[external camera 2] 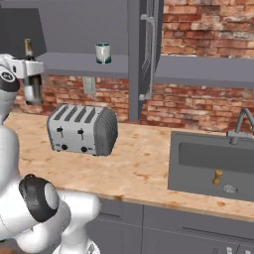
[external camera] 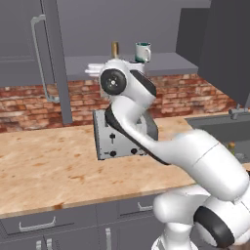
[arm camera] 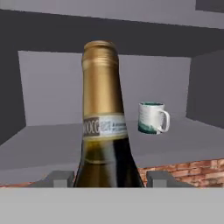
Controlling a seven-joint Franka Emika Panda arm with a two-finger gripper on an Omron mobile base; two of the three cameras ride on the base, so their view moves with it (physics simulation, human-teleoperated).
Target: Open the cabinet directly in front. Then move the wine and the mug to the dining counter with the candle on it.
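Observation:
The cabinet stands open, both grey doors swung wide. My gripper is shut on the wine, a dark bottle with a tan foil neck and pale label, gripped high on its body. In the right base view the wine hangs in the gripper just in front of the shelf, its base below shelf level. The mug, white with a teal rim, stands upright on the cabinet shelf, behind and to the right of the bottle. It also appears as mug and mug. The dining counter and the candle are out of view.
A silver toaster sits on the tan counter below the gripper. The open left door and right door jut out with long bar handles. A sink with a faucet lies to the right.

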